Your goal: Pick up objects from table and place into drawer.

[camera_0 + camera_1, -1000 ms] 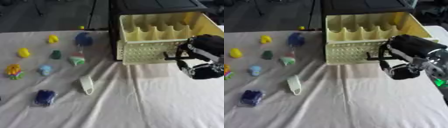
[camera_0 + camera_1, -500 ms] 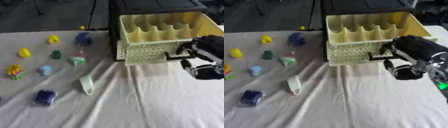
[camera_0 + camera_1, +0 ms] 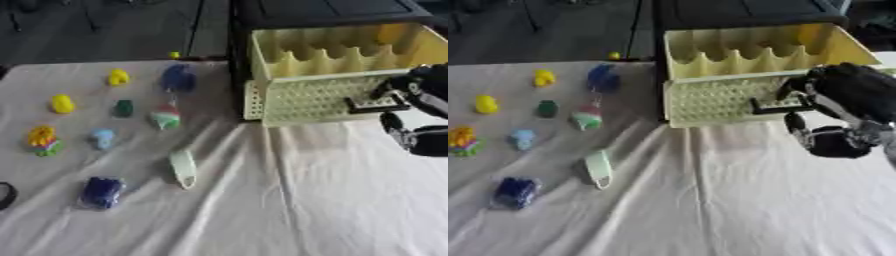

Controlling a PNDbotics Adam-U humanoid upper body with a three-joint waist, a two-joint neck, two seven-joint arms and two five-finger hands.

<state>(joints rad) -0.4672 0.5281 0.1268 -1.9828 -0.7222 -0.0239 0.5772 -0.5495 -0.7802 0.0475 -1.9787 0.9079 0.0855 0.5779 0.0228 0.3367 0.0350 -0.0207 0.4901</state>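
Note:
A pale yellow drawer (image 3: 302,102) with a perforated front stands pulled out of a black cabinet (image 3: 324,12) at the back right. My right hand (image 3: 842,97) is at the drawer front, fingers apart around its dark handle (image 3: 773,105). Small toys lie on the white cloth at the left: a yellow one (image 3: 118,76), a blue one (image 3: 178,77), another yellow one (image 3: 61,104), a dark green one (image 3: 123,107), a green, red and white one (image 3: 164,117), a light blue one (image 3: 103,137), a yellow-orange one (image 3: 41,139), a pale oblong piece (image 3: 183,167) and a dark blue one (image 3: 101,191). My left hand does not show.
The drawer has scalloped dividers (image 3: 332,55) inside. A white wrinkled cloth (image 3: 289,200) covers the table. A small yellow ball (image 3: 174,54) sits at the table's far edge. A dark curved shape (image 3: 4,195) shows at the left edge.
My right hand has drifted a little to the right along the drawer front. The whole view has shifted slightly; the toys have not moved.

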